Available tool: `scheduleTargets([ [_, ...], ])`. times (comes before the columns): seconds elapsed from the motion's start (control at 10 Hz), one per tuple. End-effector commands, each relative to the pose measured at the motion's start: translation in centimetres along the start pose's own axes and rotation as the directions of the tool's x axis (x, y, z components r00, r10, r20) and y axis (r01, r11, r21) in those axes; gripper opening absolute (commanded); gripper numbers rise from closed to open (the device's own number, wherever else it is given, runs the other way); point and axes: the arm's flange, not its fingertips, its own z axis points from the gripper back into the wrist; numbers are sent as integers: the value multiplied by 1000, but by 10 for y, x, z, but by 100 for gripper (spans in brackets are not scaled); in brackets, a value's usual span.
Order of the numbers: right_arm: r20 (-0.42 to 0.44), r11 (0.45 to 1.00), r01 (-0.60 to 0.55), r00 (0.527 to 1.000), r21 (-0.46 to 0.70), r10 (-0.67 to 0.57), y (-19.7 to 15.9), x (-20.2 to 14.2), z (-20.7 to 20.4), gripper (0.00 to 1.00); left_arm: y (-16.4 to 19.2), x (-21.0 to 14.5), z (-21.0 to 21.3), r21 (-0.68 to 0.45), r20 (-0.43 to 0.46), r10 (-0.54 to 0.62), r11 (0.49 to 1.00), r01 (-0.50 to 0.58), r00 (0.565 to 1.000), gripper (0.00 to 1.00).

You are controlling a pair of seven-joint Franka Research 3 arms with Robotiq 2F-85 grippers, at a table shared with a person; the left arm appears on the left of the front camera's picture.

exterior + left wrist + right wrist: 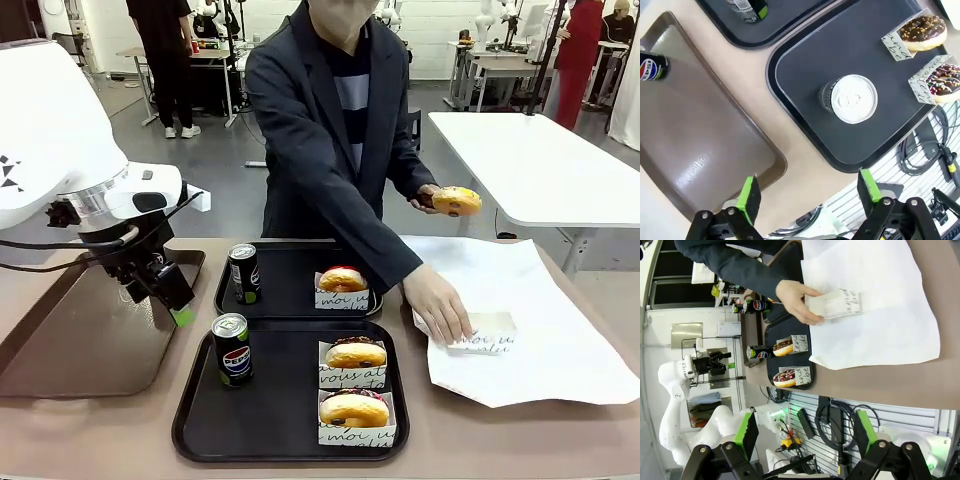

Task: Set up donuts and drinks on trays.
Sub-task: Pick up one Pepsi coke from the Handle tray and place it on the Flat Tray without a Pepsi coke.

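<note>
Front view | near tray has a Pepsi can and two donuts | far tray has a can and one donut | person's hand holds another donut | left tool and right tool spread wide, both empty
</note>
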Motion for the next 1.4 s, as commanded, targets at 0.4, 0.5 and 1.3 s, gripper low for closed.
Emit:
scheduleTargets([
  [0.4,4,1000,-18,1000,20,18,0,0,-1,100,-9,3,4,7,-3,-52,999,52,999,100],
  [0.5,4,1000,-18,1000,20,18,0,0,-1,100,-9,3,4,7,-3,-52,999,52,999,100],
  [1.3,4,1000,-18,1000,20,18,0,0,-1,100,181,-12,89,-371,155,448,852,-369,880,100],
])
